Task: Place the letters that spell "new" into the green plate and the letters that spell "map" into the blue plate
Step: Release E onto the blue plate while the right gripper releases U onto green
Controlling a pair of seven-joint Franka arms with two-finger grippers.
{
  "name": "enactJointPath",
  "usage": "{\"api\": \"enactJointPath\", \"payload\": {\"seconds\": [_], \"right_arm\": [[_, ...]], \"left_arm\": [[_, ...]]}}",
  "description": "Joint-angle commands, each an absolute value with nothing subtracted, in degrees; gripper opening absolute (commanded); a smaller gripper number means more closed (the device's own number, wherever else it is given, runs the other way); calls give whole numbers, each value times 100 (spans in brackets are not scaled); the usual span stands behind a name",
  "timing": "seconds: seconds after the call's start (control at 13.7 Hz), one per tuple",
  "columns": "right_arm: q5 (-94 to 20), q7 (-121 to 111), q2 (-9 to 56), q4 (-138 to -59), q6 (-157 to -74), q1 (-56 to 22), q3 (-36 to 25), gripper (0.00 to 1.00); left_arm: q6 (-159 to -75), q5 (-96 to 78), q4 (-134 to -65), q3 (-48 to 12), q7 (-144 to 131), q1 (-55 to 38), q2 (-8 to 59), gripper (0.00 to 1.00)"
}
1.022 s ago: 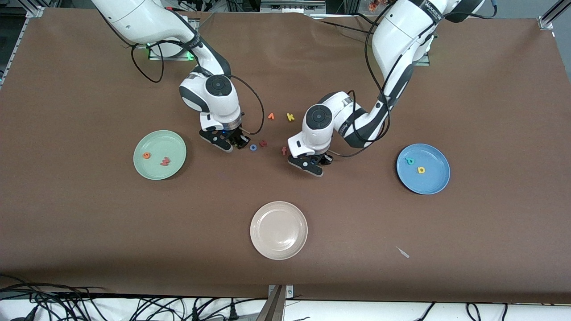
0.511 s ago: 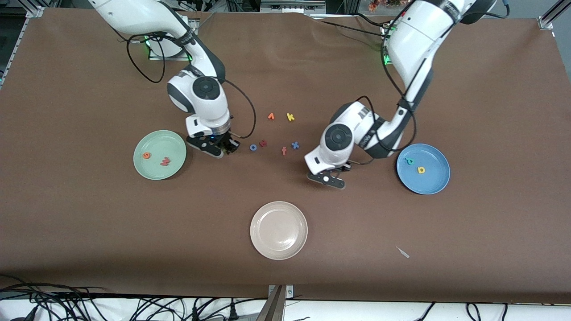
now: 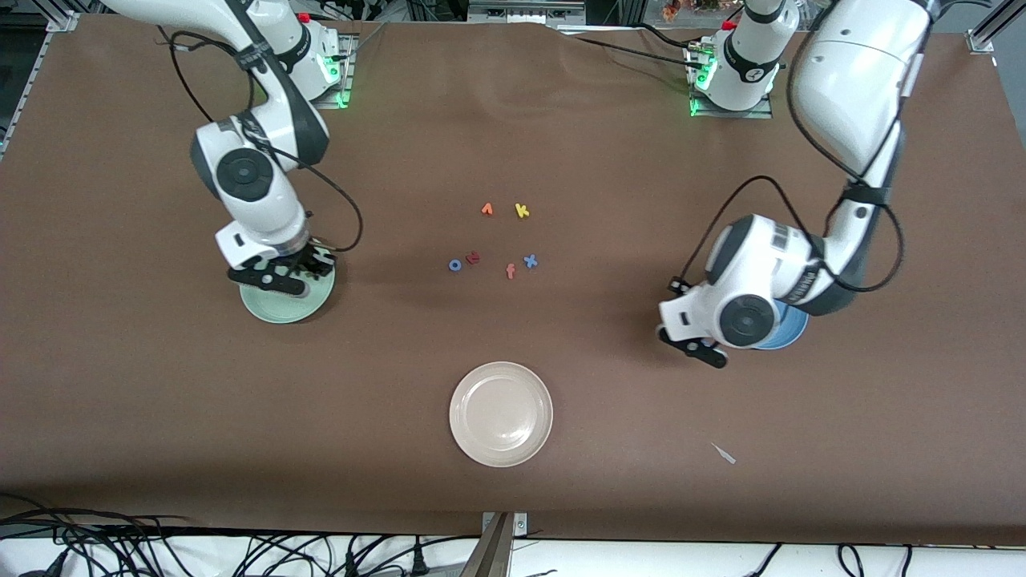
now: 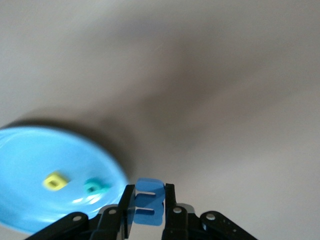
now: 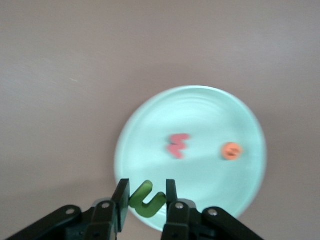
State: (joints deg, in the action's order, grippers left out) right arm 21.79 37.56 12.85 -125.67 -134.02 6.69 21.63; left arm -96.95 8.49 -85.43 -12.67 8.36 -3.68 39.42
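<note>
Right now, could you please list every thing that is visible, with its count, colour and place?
green plate: one, mint, right arm's end; holds red w, orange e.
blue plate: one, left arm's end; holds yellow a, teal p.
cream plate: one, nearest the front camera.
loose letters: six, mid-table, mixed colours.
white scrap: one, near the cream plate.
right hand: over the green plate, holding green n.
left hand: at the blue plate's edge, holding blue m.
</note>
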Motion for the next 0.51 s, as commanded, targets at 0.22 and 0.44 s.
{"api": "enactJointPath", "payload": {"seconds": [0.22, 0.44], "right_arm": [[1935, 2988, 413, -13210, -13325, 914, 2232, 99], [942, 2953, 413, -12501, -12721, 905, 2302, 100]], "left_arm": [[-9510, 1412, -8657, -1257, 1951, 448, 4174, 0], [-9493, 1634, -8657, -1257, 1960, 501, 4271, 100]]}}
